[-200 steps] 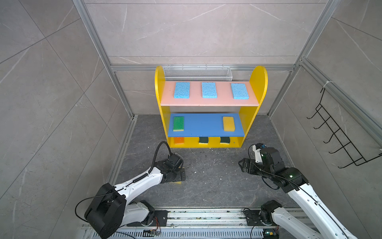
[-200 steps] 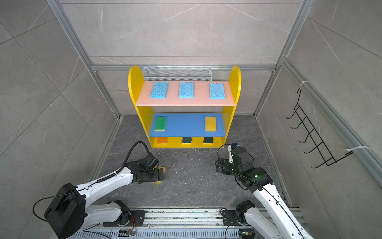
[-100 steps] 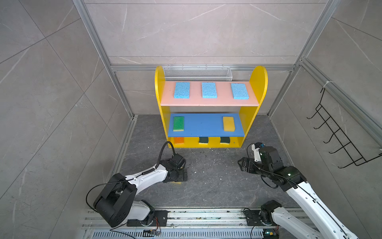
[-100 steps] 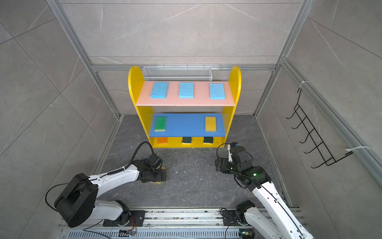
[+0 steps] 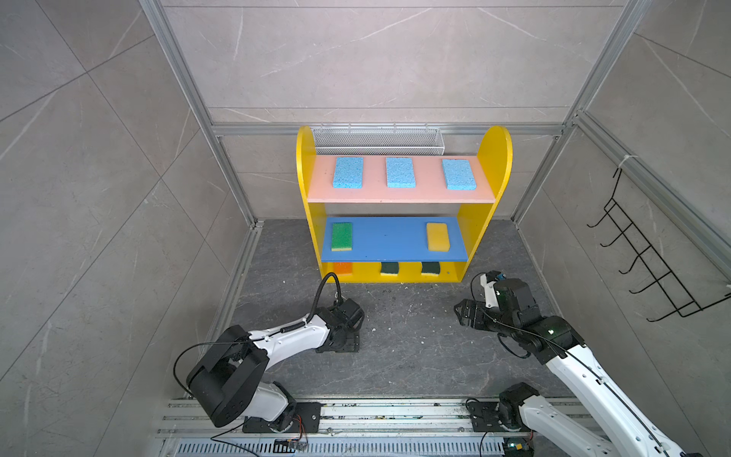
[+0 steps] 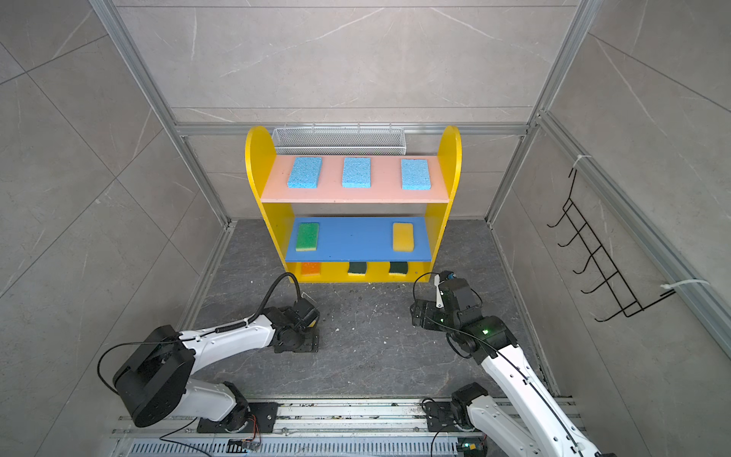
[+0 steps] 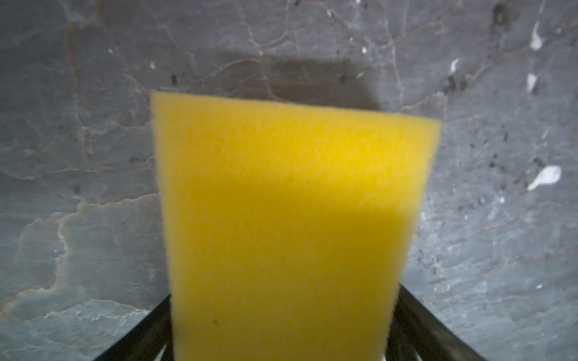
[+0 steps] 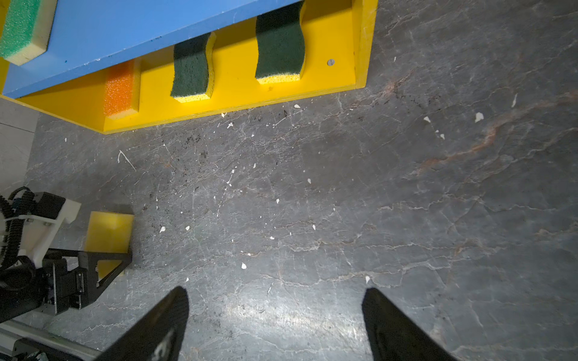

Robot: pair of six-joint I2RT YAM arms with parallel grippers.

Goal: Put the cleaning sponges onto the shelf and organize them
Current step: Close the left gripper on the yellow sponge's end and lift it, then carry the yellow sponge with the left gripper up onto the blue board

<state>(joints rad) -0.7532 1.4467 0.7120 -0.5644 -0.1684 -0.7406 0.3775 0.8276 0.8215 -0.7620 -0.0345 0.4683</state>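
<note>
A yellow sponge (image 7: 287, 203) is held just above the dark floor in front of the shelf (image 5: 494, 166). My left gripper (image 7: 284, 293) is low over it, black fingers (image 8: 109, 265) pressed against both long sides. In the top views the wrist hides nearly all of this sponge. My right gripper (image 8: 275, 300) hovers open over bare floor near the shelf's right foot. Three light blue sponges (image 5: 400, 172) sit on the pink top board. A green one (image 5: 341, 236) and a yellow one (image 5: 437, 236) are on the blue board. Orange (image 5: 342, 268) and two dark-green scourers (image 5: 389, 268) occupy the bottom.
A white mesh basket (image 5: 377, 138) hangs behind the shelf top. A black wire hook rack (image 5: 648, 269) is on the right wall. Metal rails (image 5: 356, 419) with the arm bases run along the front. White crumbs (image 8: 244, 265) dot the floor.
My left gripper has lifted the yellow sponge a little off the floor and its jaws have narrowed onto it. The right arm has hardly moved.
</note>
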